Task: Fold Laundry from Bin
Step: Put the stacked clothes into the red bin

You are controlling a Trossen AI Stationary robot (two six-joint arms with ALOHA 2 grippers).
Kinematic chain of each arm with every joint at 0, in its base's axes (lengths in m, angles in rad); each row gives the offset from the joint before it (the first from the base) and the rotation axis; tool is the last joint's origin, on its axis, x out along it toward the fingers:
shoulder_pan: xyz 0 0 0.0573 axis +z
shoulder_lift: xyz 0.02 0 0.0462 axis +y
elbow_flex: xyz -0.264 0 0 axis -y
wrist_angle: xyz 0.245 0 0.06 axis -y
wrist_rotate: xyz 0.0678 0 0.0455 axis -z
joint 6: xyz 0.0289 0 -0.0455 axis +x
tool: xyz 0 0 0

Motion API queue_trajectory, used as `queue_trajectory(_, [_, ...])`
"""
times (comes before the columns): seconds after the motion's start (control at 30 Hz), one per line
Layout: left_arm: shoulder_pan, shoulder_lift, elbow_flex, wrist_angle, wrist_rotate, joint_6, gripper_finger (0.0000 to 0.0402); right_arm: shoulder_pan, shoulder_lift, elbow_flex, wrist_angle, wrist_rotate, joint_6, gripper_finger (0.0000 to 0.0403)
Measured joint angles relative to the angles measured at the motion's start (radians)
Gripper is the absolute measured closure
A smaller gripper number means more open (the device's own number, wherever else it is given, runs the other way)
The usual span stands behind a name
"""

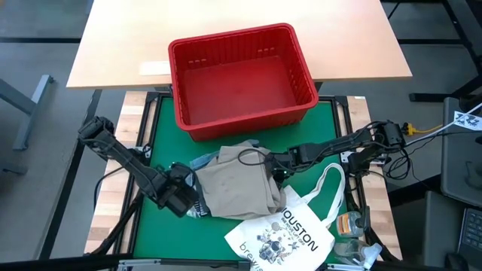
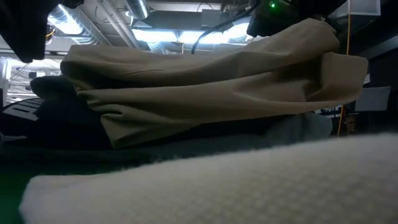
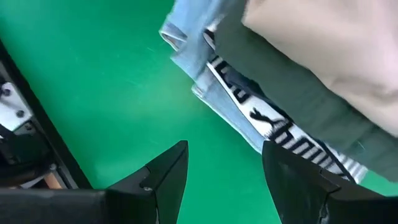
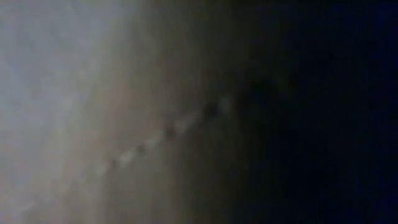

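Right gripper [image 1: 277, 167] is pinching the khaki garment [image 1: 237, 188] atop the pile, left gripper [image 1: 188, 197] gaping alongside; bin [image 1: 239, 109] empty, clothes still in a crumpled heap.

A green mat [image 1: 158, 150] covers the table, edged by a black frame [image 1: 143, 128] with pale wooden boards [image 1: 129, 120] at nine o'clock. At twelve o'clock a light wooden tabletop [image 1: 226, 19] adjoins it. Grey floor [image 1: 38, 150] surrounds everything, with a grey metal leg [image 1: 30, 102] at nine o'clock. In the low view, ceiling ducts [image 2: 140, 9] and bright strip lights [image 2: 155, 34] run overhead.
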Motion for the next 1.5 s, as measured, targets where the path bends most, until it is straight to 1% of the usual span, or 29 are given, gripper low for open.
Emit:
queue_trajectory(0.07, [0.011,0.0,-0.001,-0.005,0.001,-0.001,0.0202,0.0,0.0,0.0,0.0,0.0,0.0,0.0384])
queue_trajectory(0.13, [0.02,-0.001,-0.016,0.027,0.003,-0.002,0.0202,0.0,0.0,0.0,-0.001,0.0,0.0,0.0384])
queue_trajectory(0.27, [0.025,-0.001,-0.097,0.21,0.02,0.005,0.0202,0.0,0.0,0.0,-0.002,-0.001,0.0,0.0384])
queue_trajectory(0.37, [0.025,-0.001,-0.167,0.329,0.061,0.072,0.0202,0.0,0.0,0.0,-0.004,-0.009,0.0,0.0384])
queue_trajectory(0.5, [0.025,-0.003,-0.24,0.337,0.13,0.101,0.0202,0.0,0.0,0.0,-0.005,-0.014,0.0,0.0384])
queue_trajectory(0.57, [0.025,-0.015,-0.279,0.323,0.144,0.105,0.0202,0.0,0.0,0.0,-0.005,-0.015,0.0,0.0384])
queue_trajectory(0.63, [0.022,-0.035,-0.33,0.33,0.142,0.1,0.0202,0.0,0.0,0.0,-0.005,-0.016,0.0,0.0384])
queue_trajectory(0.7, [0.022,-0.045,-0.391,0.374,0.133,0.063,0.0202,0.0,0.0,0.0,-0.005,-0.016,0.0,0.0384])
queue_trajectory(0.83, [0.022,-0.045,-0.497,0.556,0.128,-0.004,0.0202,0.0,0.0,0.0,-0.005,-0.016,0.0,0.0384])
queue_trajectory(0.93, [0.029,-0.049,-0.543,0.669,0.105,-0.009,0.0202,0.0,0.0,0.0,-0.004,-0.016,0.0,0.0384])
queue_trajectory(1.0, [0.034,-0.048,-0.545,0.696,0.071,-0.012,0.0202,0.0,0.0,0.0,-0.007,-0.016,-0.001,0.0384])
queue_trajectory(1.17, [0.063,-0.043,-0.547,0.753,-0.084,-0.066,0.0202,0.0,0.001,-0.001,-0.008,-0.025,0.004,0.0384])
queue_trajectory(1.27, [0.075,-0.033,-0.549,0.803,-0.155,-0.076,0.0202,0.0,0.001,-0.001,-0.01,-0.031,0.008,0.0384])
queue_trajectory(1.37, [0.094,-0.014,-0.549,0.857,-0.186,-0.072,0.0202,0.0,0.001,-0.002,-0.017,-0.043,0.009,0.0384])
queue_trajectory(1.5, [0.11,0.016,-0.548,0.883,-0.187,-0.05,0.0202,0.0,0.001,-0.003,-0.018,-0.044,0.01,0.0384])
